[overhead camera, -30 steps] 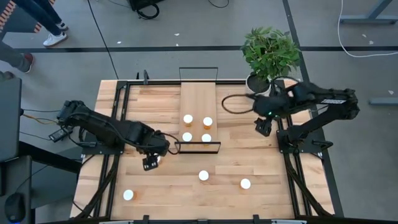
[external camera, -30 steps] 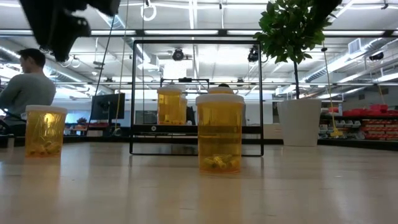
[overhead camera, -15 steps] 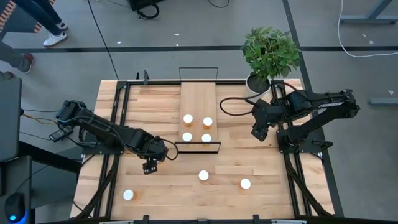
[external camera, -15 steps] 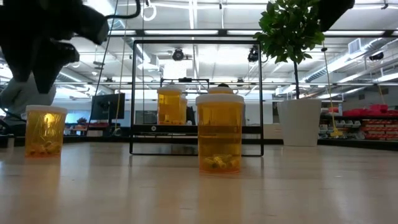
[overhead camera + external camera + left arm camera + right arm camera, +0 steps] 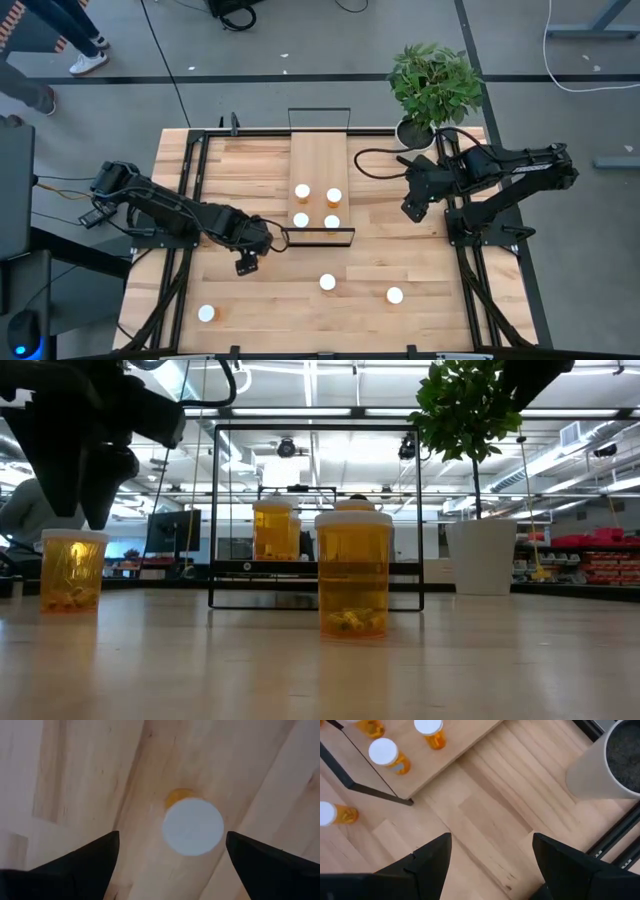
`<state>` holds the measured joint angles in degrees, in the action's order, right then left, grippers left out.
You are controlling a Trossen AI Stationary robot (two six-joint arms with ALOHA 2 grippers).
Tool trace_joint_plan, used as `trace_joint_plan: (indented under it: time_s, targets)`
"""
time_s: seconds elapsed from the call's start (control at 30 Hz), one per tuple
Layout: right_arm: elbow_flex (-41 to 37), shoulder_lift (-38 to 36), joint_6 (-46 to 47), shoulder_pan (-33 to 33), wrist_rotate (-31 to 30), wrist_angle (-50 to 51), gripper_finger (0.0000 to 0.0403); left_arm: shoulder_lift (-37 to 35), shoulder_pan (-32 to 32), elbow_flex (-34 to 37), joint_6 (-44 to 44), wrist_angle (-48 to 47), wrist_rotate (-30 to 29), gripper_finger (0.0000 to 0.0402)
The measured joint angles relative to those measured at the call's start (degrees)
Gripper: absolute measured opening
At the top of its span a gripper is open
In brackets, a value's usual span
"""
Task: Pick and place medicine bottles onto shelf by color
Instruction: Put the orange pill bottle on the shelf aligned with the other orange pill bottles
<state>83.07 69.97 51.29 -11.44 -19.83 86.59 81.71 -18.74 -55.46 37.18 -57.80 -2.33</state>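
Left wrist view: bottle (image 5: 193, 826) upright, cap-up, directly below left gripper (image 5: 172, 865), fingers spread either side, nothing held; right gripper (image 5: 413, 207) well apart, spread.

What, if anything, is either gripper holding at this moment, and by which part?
Nothing is held. The left gripper is open above an orange bottle, its fingers on either side of the white cap without touching. The right gripper is open over bare table.

Eight medicine bottles (image 5: 327, 283) (four on the one shelf (image 5: 320, 160)), one potted plant (image 5: 432, 80).
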Motion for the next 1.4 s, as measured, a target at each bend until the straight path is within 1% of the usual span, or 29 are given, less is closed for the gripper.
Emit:
trace_joint_plan:
  time_s: [0.2,0.47,1.0,1.4]
  targets:
    - [0.0,0.0,0.19,0.0,0.21,0.0,0.0287,0.05,0.26,0.0,-1.8,0.78,0.08,0.0371]
    - [0.0,0.0,1.25,0.0,0.37,0.02,0.0287,3.07,0.2,0.02,-6.03,3.17,0.22,0.0371]
    - [0.0,0.01,1.23,0.0,0.35,0.05,0.0287,6.84,-0.93,0.04,-6.63,4.34,0.81,0.0357]
    - [0.0,0.0,1.2,0.0,-0.24,0.04,0.0287,7.23,-1.14,0.02,-6.43,4.44,0.87,0.0356]
